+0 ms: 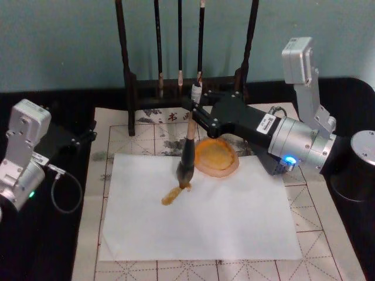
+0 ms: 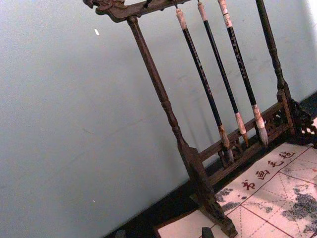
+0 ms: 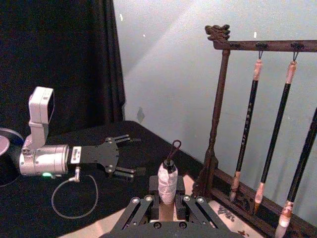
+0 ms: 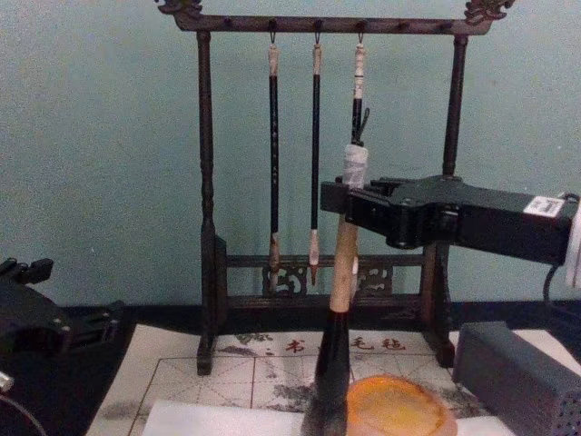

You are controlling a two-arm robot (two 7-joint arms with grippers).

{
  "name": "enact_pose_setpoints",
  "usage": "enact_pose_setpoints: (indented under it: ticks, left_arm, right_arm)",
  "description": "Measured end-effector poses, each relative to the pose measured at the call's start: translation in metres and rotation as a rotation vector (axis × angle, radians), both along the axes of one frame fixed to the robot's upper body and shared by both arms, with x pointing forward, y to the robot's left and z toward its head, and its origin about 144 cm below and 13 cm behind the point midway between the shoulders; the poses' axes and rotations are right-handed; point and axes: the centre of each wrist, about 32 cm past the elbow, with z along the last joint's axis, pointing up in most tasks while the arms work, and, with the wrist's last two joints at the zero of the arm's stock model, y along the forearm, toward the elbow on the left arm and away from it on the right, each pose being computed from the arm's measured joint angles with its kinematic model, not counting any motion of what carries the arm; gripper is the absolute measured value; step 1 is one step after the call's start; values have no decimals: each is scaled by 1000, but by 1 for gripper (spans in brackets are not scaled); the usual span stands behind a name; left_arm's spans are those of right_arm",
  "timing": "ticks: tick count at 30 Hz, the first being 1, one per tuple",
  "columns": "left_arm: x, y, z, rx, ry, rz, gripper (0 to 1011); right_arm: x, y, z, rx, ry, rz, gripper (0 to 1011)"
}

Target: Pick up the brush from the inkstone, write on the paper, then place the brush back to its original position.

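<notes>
The black table [image 1: 35, 252] carries a gridded mat [image 1: 328, 234]. A white paper sheet [image 1: 222, 216] lies centred on the mat, an orange inkstone [image 1: 218, 157] toward its far side; a brush rack [image 1: 125, 64] stands at its far edge.

Right end effector [image 4: 344, 205] grips the brush [image 4: 340, 272] handle.

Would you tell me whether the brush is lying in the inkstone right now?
No, the right gripper holds the brush upright, its bristles on the paper beside the inkstone; the left gripper is parked off to the left.
</notes>
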Motion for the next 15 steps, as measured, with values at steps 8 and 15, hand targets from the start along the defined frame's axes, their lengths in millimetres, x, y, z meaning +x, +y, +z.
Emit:
enact_pose_setpoints:
  ticks: [8,15]
  left_arm:
    - [0,0,0,0,0,0,1001]
    - [0,0,0,0,0,0,1001]
  right_arm:
    - [-1,-2,3,-2,-8,-6,207]
    - [-2,0,9,11,-19,-1,207]
